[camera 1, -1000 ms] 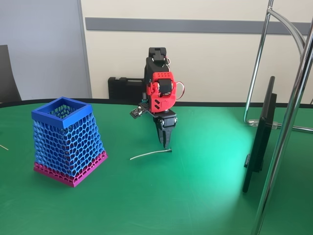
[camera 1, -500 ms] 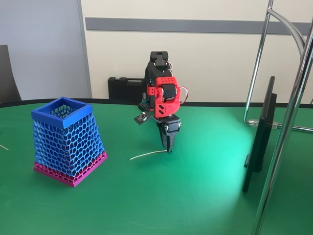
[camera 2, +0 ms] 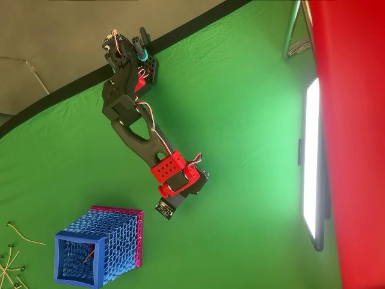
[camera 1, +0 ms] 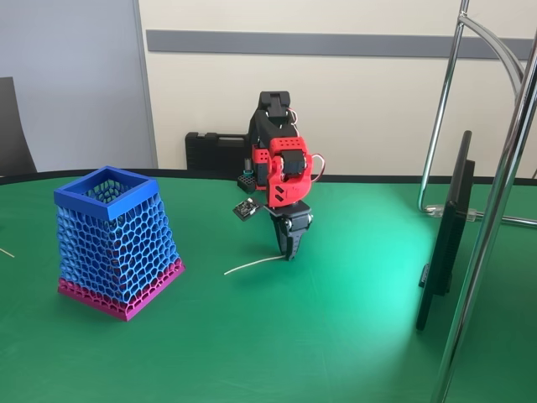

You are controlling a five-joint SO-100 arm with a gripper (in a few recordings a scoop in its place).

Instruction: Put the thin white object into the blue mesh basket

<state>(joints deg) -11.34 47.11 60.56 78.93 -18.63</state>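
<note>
Fixed view, left to right: blue mesh basket [camera 1: 115, 242] stands upright on the green counter [camera 1: 336, 336] at the left, solid blue rim up, magenta band at the base, open top; the thin white object [camera 1: 249, 265] lies on the counter right of the basket and apart from it, slightly curved, its left tip free, its right end running in between the dark fingertips of the end effector [camera 1: 290, 252]; the end effector points straight down with its tips at counter level, jaws drawn narrow and still closing around that right end of the stick; red and black wrist block sits above it, arm base behind at the counter's far edge; a black case [camera 1: 216, 151] rests by the wall behind the arm; a thin dark monitor [camera 1: 445, 235], seen edge-on, and a chrome stand [camera 1: 495, 210] sit at the right.

Overhead view: several thin pale sticks [camera 2: 12, 259] lie loose at the far left edge; the blue mesh basket [camera 2: 96, 253] is at lower left, with something thin visible inside it, cannot tell what; the arm [camera 2: 141, 138] reaches from the counter's dark edge down toward centre, its red wrist covering the fingertips; bright monitor [camera 2: 313, 162] at right.
</note>
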